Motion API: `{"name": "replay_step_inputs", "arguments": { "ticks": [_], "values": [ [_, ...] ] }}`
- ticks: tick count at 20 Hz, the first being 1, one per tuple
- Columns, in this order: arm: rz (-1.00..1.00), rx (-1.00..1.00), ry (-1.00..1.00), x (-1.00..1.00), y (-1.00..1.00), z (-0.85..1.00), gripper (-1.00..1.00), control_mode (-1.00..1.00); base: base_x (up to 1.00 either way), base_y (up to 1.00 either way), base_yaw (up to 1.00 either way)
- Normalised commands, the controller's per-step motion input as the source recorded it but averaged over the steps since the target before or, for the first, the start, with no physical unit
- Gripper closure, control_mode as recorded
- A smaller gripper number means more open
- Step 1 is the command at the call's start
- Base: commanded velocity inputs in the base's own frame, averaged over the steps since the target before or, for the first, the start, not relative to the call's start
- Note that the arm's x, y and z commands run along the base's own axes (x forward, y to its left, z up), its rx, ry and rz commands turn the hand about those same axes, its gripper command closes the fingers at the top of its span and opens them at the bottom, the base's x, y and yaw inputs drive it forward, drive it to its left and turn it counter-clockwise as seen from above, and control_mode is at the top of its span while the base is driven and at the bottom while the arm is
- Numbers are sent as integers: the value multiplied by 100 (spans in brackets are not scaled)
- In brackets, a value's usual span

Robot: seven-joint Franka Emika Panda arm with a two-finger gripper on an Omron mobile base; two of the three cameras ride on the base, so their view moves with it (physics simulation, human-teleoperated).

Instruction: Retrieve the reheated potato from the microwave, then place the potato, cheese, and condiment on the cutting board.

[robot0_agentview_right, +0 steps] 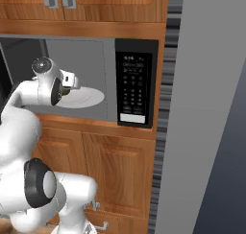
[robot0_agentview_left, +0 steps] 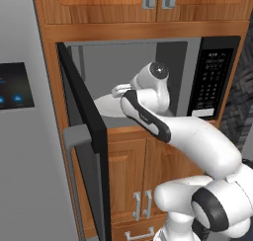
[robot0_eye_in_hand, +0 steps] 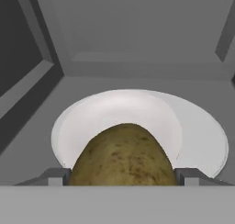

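Note:
The microwave stands open, its door swung out to the left. My arm reaches into the cavity. In the hand view the tan, speckled potato fills the whole gap between my two fingertips, over the near edge of a white plate. My gripper is shut on the potato. From the base views the hand hovers over that plate, and an olive bit of the potato peeks out by the hand. The cheese, the condiment and the cutting board are out of view.
A grey fridge with a dark screen stands left of the open door. Wooden cabinets sit below and above the microwave. The keypad panel bounds the cavity on the right. A grey wall rises at far right.

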Motion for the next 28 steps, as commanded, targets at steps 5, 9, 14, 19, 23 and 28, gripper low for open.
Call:
{"name": "replay_step_inputs", "arguments": {
  "ticks": [5, 9, 14, 19, 23, 28],
  "values": [
    [0, 0, 8, -63, -18, 31, 100, -100, 0, 0, 0],
    [0, 0, 0, -71, -17, 21, 100, -100, 0, 0, 0],
    [0, -1, 0, -78, -17, 16, 100, -100, 0, 0, 0],
    [0, -1, -1, -77, -17, 12, 100, -100, 0, 0, 0],
    [0, -5, -5, -71, -19, 18, 100, -100, 0, 0, 0],
    [0, -5, -4, -71, -18, 6, 100, -100, 0, 0, 0]
  ]
}}
